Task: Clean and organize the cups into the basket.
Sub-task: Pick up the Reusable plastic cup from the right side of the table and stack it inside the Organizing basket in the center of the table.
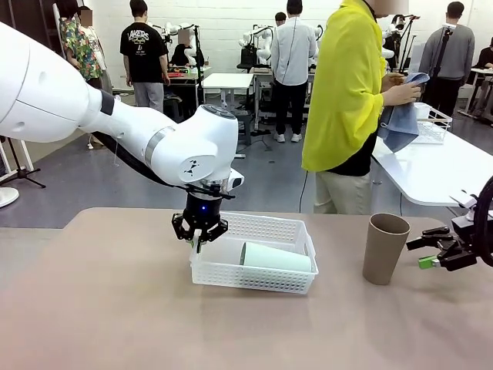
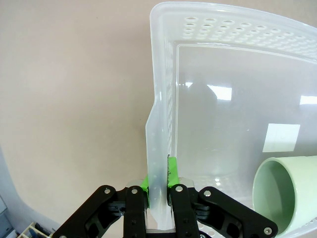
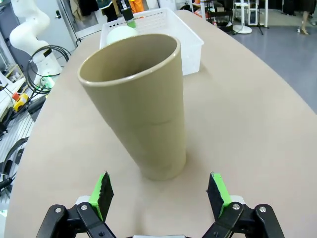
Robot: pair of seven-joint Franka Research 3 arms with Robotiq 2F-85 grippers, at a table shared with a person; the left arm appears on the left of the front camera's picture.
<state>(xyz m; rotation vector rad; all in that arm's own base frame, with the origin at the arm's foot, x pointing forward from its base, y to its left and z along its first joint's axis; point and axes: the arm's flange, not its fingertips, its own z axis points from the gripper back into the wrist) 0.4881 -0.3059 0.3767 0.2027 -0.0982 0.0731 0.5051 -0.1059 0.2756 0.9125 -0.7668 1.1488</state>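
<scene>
starting at the left: in the front view the left pincer point(image 1: 199, 237) hangs off the big white arm, down on the left short end of the basket point(image 1: 254, 279), but from there you can't make out much of the grip. the left wrist view sorts that out: its green pads point(image 2: 171, 171) sit one on each side of the basket's end wall, clamped shut on the rim with the plastic squeezed between them. that view also looks straight into the basket, where the mint cup point(image 2: 285, 193) lies on its side on the basket floor with its open mouth facing the camera. from the front the same cup is just a pale green shape lying along the right half of the basket.

further right, the brown cup point(image 1: 385, 248) stands upright on the counter point(image 1: 115, 308), well apart from the basket, mouth up. the right pincer point(image 1: 424, 253) sits low just to the right of it. the right wrist view shows that one spread wide open, a green pad off to each side with the cup's base just ahead of them, nothing touching it.

behind the counter, only the front view catches a person point(image 1: 347, 92) in a yellow top holding a blue cloth point(image 1: 399, 123).
</scene>
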